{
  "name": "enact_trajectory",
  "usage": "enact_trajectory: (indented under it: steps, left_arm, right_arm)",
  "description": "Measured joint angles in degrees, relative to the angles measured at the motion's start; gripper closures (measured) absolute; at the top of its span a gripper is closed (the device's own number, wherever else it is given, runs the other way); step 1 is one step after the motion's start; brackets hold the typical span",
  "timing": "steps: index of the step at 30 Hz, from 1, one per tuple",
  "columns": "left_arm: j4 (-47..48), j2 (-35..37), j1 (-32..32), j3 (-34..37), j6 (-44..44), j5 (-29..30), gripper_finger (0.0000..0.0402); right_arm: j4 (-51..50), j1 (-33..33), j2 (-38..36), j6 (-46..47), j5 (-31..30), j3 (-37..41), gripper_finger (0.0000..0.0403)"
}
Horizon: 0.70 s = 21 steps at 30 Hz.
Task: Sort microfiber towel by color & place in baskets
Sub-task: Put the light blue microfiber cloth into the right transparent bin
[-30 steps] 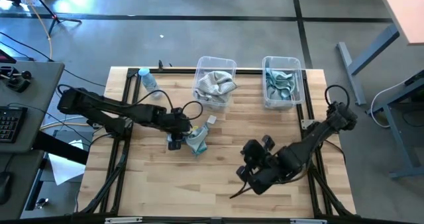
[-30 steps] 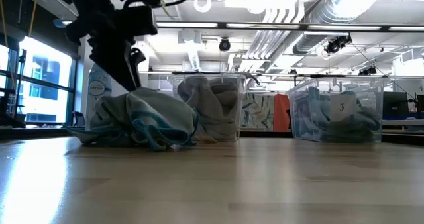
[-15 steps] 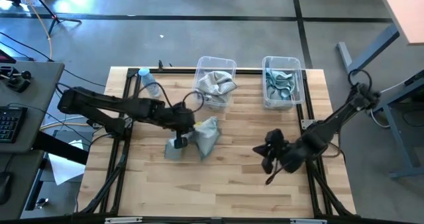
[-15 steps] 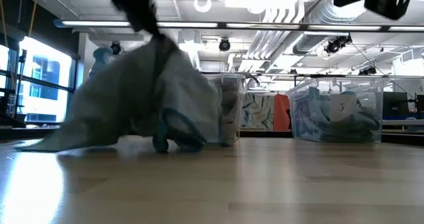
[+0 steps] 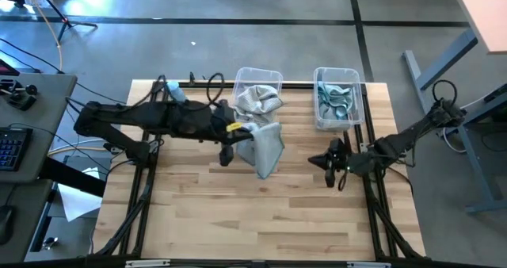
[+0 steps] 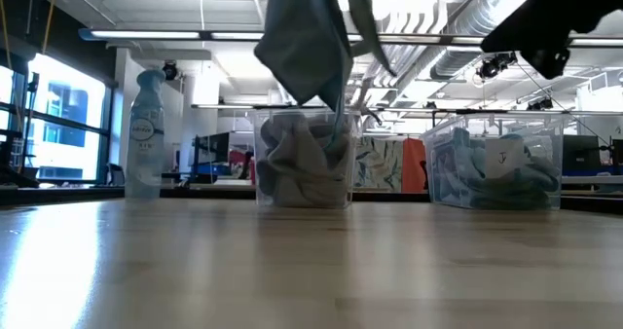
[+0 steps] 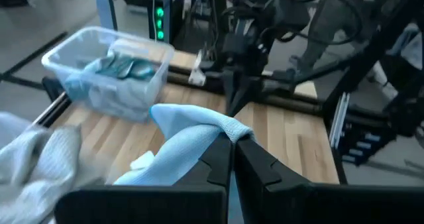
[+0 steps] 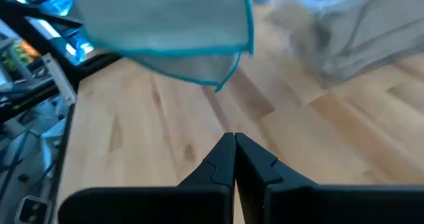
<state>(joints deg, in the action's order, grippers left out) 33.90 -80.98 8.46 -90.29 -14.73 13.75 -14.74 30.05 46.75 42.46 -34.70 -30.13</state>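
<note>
- Since the earlier pictures, the light blue-teal towel [image 5: 266,145] has gone from a heap on the desk [image 5: 238,220] to hanging clear of it; the left arm has swung toward the far edge, and the right arm has drawn back toward the right edge.
- Left tool [image 5: 238,131]: clenched on a corner of this towel, near the middle of the far edge. The cloth hangs just in front of the left basket [image 5: 257,78]; the low view shows it well above the wood.
- Left basket, at the far edge: holds pale grey cloth [image 5: 255,101], bunched and spilling over its near rim.
- Right basket [image 5: 338,74], toward the far right corner: holds blue-teal cloth [image 5: 337,100].
- Right tool [image 5: 330,168]: near the right edge, fingers closed together, carrying nothing.
- Spray bottle [image 5: 176,93]: stands at the far edge, left of the baskets.
- Progress, as judged: both baskets are already loaded by colour and no other loose towel shows on the desk. The held towel appears to be the last; it remains to be carried to the right basket and let go.
</note>
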Motion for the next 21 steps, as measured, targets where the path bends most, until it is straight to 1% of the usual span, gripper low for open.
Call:
enact_trajectory:
  steps: [4, 8, 12, 15, 18, 21]
  left_arm:
    - [-2.57, -4.34, 0.03, -1.38, -0.14, 0.36, 0.0401]
    - [-2.53, -10.26, -0.37, -3.73, -1.08, 0.29, 0.0401]
    - [-4.36, -16.61, -1.88, -7.65, -2.97, 0.21, 0.0401]
    - [-4.72, -21.35, -3.38, -11.71, -3.68, -2.09, 0.0401]
    - [-4.39, -25.33, -4.58, -15.80, -3.74, -4.81, 0.0401]
    - [-4.44, -27.71, -5.42, -19.38, -3.77, -6.02, 0.0401]
  right_arm:
    - [-0.03, -3.25, -1.72, -4.80, 0.98, -2.38, 0.0403]
    - [-1.42, -5.40, -3.05, -13.42, 4.10, -6.93, 0.0402]
    - [-3.53, -7.51, -2.51, -18.34, 7.10, -12.87, 0.0402]
    - [-5.73, -8.88, -0.74, -20.67, 9.12, -16.32, 0.0400]
    - [-9.27, -9.94, 1.33, -21.77, 9.45, -19.07, 0.0379]
    - [-12.60, -11.24, 3.10, -20.04, 8.68, -21.06, 0.0336]
